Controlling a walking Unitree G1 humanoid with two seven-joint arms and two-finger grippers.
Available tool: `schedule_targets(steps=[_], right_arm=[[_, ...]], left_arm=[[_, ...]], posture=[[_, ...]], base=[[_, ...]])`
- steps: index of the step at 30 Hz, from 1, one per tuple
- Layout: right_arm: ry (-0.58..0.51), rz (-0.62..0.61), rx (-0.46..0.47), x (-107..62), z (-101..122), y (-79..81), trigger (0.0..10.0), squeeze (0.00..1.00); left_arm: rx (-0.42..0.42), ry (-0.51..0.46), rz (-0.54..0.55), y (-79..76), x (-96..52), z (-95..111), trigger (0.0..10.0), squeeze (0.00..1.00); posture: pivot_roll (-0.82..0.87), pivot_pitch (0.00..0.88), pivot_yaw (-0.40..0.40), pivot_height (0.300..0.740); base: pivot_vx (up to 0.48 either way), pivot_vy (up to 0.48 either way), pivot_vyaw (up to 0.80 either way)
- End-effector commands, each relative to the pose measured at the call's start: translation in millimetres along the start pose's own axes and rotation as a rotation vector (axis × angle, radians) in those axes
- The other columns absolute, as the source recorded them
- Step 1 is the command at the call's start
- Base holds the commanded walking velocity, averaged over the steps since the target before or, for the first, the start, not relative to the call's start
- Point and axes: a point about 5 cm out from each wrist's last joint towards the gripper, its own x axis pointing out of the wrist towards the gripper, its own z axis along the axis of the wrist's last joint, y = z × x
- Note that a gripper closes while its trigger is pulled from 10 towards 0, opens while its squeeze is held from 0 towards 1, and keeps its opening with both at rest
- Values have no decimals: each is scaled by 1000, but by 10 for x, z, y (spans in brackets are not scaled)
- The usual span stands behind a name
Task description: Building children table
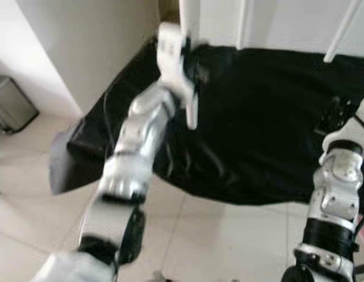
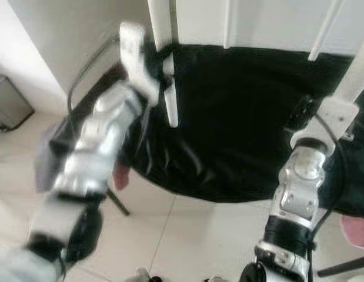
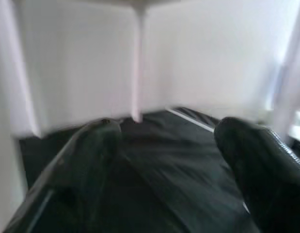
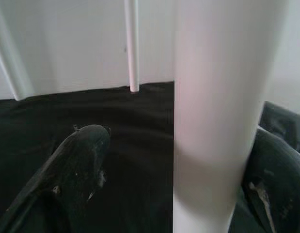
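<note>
The white children's table stands over a black cloth point(image 1: 258, 117) spread on a work table. Its tabletop point(image 3: 82, 63) and thin far legs point(image 4: 132, 43) rise ahead of both wrists. My left gripper point(image 1: 193, 67) is raised beside a thick white leg point(image 1: 191, 100) whose end hangs over the cloth. Its black fingers point(image 3: 91, 160) are open with only cloth between them. My right gripper point(image 2: 299, 111) is on the right, open around another thick white leg point(image 4: 222, 107). This leg lies against one finger point(image 4: 278, 184), while the other finger point(image 4: 77, 160) stands clear of it.
A metal waste bin point(image 1: 11, 103) stands at the left by the white wall point(image 1: 93, 41). Pale floor tiles point(image 1: 229, 235) run in front of the cloth. Dark stand feet point(image 2: 117, 202) and pink shapes point(image 2: 355, 229) show near the cloth's front edge.
</note>
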Motion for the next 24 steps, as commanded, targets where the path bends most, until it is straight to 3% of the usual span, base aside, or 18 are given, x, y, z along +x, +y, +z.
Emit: schedule_targets(steps=[1,4,10,12,17,24], right_arm=[[-18,-6,-2,-47,26,12,10000,0],[-19,-49,-11,-123,3,-12,10000,0],[-19,-68,-20,-161,-17,-33,10000,0],[-14,-76,-37,-205,-31,-56,10000,0],[4,-63,-55,-252,-64,-61,10000,0],[16,20,-87,-443,-107,-3,10000,0]], left_arm=[[21,-42,-49,-60,-12,143,10000,0],[21,-19,-44,-100,-141,79,10000,0],[1,11,-31,-117,-239,29,10000,0],[-6,33,-25,-163,-344,-10,10000,0],[3,38,3,-173,-421,-19,10000,0],[-3,62,102,-110,-610,-67,10000,0]], posture=[[-34,59,39,740],[-30,55,38,740],[-31,50,46,740],[-33,46,45,740],[-42,48,49,740],[-57,43,54,740]], base=[[0,0,0],[0,0,0],[0,0,0],[0,0,0],[0,0,0],[0,0,0]])
